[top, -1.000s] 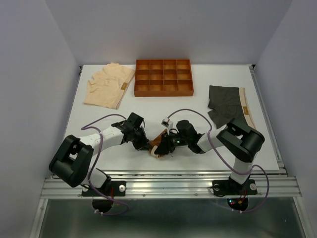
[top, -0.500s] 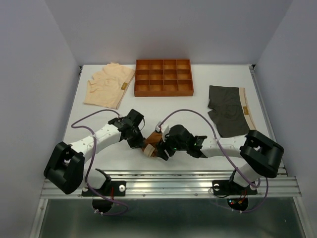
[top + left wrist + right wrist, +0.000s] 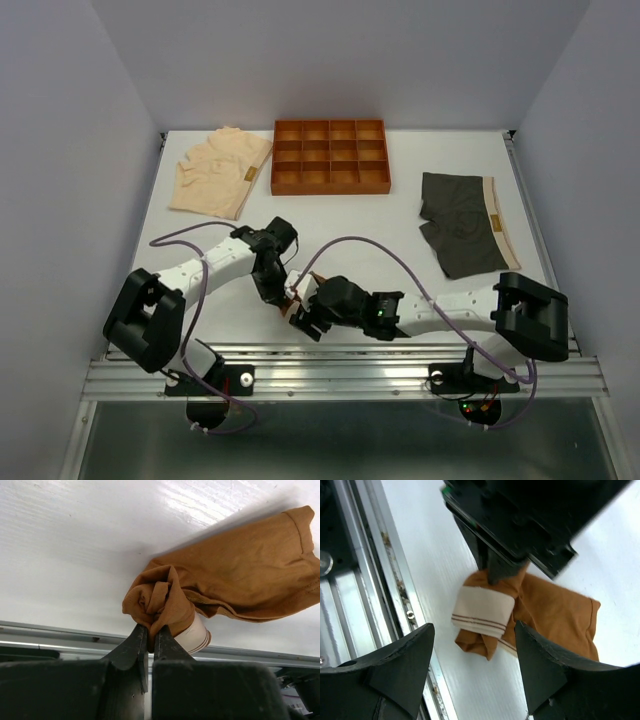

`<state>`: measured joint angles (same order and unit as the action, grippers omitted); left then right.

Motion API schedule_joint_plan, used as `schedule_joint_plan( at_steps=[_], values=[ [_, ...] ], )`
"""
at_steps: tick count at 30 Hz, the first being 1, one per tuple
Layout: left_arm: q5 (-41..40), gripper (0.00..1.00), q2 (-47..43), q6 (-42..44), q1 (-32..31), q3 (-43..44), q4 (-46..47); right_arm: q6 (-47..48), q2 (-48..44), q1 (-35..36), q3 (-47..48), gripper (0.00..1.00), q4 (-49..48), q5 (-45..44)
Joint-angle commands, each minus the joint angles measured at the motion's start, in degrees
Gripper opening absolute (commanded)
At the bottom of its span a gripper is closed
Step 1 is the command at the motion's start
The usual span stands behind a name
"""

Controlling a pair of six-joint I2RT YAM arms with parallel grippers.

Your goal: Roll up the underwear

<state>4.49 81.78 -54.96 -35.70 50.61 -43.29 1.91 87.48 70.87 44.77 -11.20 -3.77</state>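
Top external: white table (image 3: 380,225), grey walls (image 3: 330,60)

Near the front edge of the white table (image 3: 350,212), the left gripper (image 3: 282,295) and right gripper (image 3: 308,319) meet at a small bunch of rust-brown underwear (image 3: 295,302). Farther back lie peach underwear (image 3: 215,175), a gridded orange tray (image 3: 330,187) and dark underwear (image 3: 460,222).

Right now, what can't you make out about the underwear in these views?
- Left wrist: left hand pinches the bunched end of the rust-brown underwear; its fingers hide part of the cream waistband.
- Right wrist: beyond the open right hand, the left hand blocks the bundle's far end.
- Top view: both hands almost wholly cover that bundle, so roll progress is unreadable.
- Top view: peach underwear, label too small to read.
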Motion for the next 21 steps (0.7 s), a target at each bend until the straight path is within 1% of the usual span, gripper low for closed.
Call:
schedule_joint_plan(
  at_steps=[1,6,11,14,18,19,21],
  values=[
    [1.0,0.0,1.2,-1.0,-0.6,3.0,-6.7,1.6,2.3,4.0,3.2,0.71,-3.6,-7.1],
    [0.3,0.0,3.2,-2.7,-1.0,5.4,-10.8,1.7,6.6,8.8,6.1,0.71,-4.3,-13.8],
    [-0.3,0.0,4.2,-4.3,-1.6,7.5,-12.4,2.6,11.3,11.0,9.1,0.71,-3.1,-21.0],
    [-0.3,0.0,4.4,-5.0,-2.0,7.6,-12.9,2.8,12.5,12.3,10.2,0.7,-2.5,-25.7],
    [0.3,0.0,3.9,-5.5,-2.1,7.0,-12.6,3.2,14.3,12.8,10.8,0.65,-1.1,-29.0],
    [0.3,0.0,3.8,-5.8,-2.1,6.9,-12.6,2.9,15.2,12.8,10.9,0.63,-0.5,-29.4],
    [0.8,0.0,3.5,-5.9,-2.1,6.3,-12.1,2.7,15.9,13.3,10.9,0.61,0.0,-29.8]
  ],
)
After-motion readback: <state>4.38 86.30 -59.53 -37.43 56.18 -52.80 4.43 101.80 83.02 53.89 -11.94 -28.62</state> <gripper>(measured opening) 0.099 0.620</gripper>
